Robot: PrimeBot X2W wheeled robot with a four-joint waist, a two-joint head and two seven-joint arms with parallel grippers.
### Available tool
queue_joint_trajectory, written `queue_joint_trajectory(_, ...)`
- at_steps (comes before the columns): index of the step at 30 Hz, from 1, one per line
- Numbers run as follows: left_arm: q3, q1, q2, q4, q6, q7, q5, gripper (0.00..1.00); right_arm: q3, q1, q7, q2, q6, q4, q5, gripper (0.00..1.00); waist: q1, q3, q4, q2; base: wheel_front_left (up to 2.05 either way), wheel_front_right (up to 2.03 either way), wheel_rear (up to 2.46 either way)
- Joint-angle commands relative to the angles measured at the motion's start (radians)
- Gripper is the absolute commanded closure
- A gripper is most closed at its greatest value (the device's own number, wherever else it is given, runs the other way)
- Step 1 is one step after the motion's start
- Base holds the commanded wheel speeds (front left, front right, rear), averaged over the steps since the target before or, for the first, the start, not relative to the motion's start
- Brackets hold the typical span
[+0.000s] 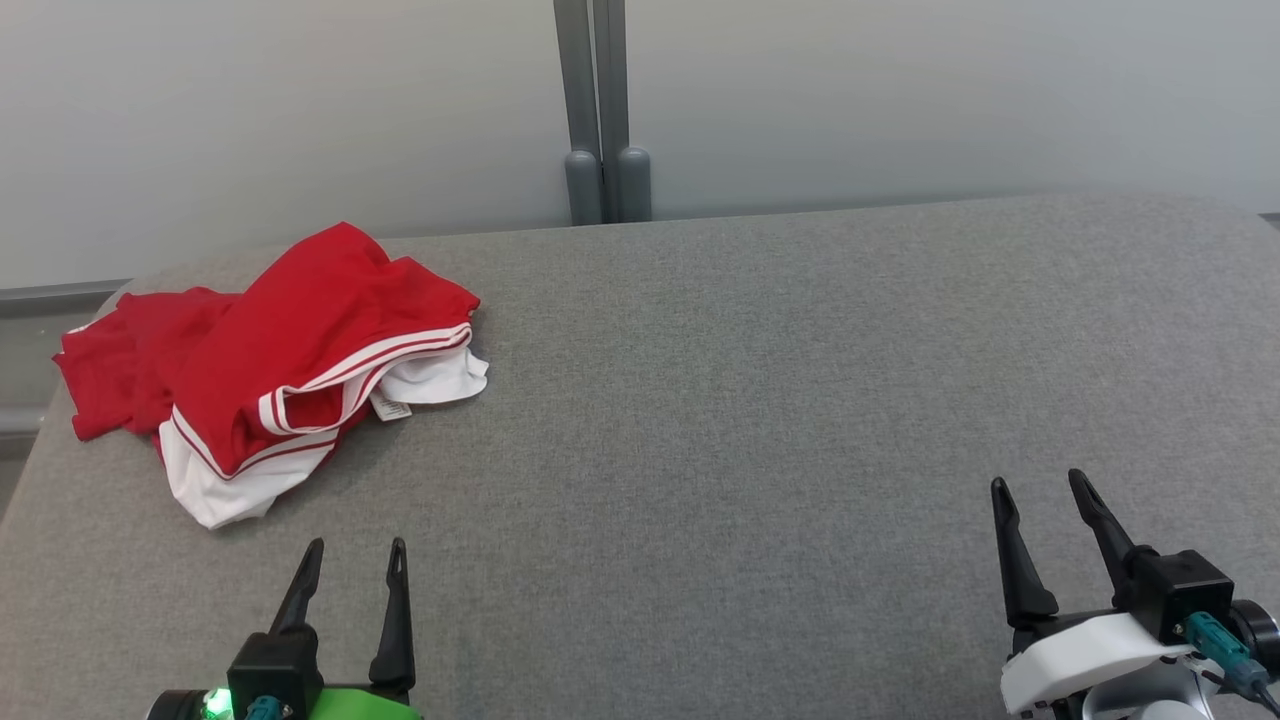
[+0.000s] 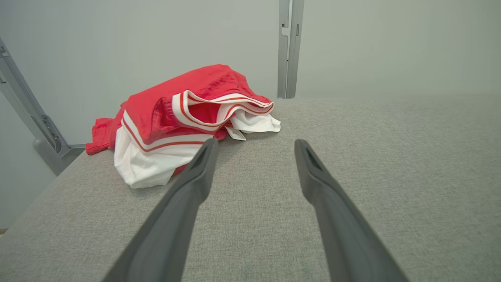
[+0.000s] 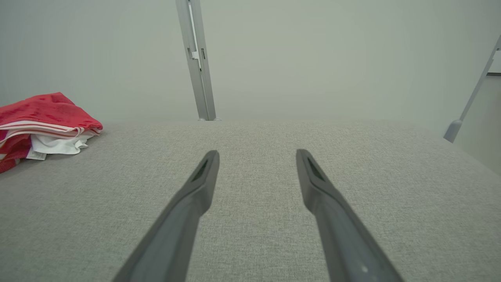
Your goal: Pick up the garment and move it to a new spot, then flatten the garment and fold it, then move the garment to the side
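Red garment (image 1: 300,345) with white trim lies crumpled at the far left of the table (image 1: 760,400).
Left gripper (image 1: 357,545) near it, right gripper (image 1: 1038,478) well apart; both spread wide, holding nothing.

Garment (image 1: 300,340): red body; white hem bands, each carrying thin red stripes; plain white panels at lower edges.
Label (image 1: 390,406): white, faint grey print, illegible.
Surface (image 1: 750,450): mid grey, fine heathered weave, uniform throughout.
Wall (image 1: 250,100): pale grey-white, plain.
Post (image 1: 600,100): darker grey, plain.
Left claw (image 1: 357,548): charcoal-black; bright green housing (image 1: 360,703); indicator (image 1: 215,703) lit green.
Right claw (image 1: 1038,482): charcoal-black; white housing (image 1: 1080,655); teal connector (image 1: 1210,635).
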Motion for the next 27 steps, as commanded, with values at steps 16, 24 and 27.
queue_joint_trajectory(16,0.025,0.012,-0.002,-0.001,-0.015,-0.008,-0.014,0.00,-0.024,0.012,-0.008,0.011,0.000,0.009,0.020,0.00,0.0000,-0.001,-0.004,-0.0001,0.00,0.00,0.00)
queue_joint_trajectory(24,0.021,0.004,-0.002,-0.004,-0.016,-0.008,-0.017,0.00,-0.022,0.006,-0.008,0.011,0.000,0.008,0.017,0.00,0.0000,0.006,-0.008,-0.0001,0.00,0.00,0.00)
queue_joint_trajectory(27,0.011,-0.006,-0.002,-0.001,-0.017,-0.008,-0.017,0.00,-0.026,0.014,-0.008,0.010,0.000,0.005,0.019,0.00,0.0000,0.006,0.004,-0.0001,0.00,0.00,0.00)
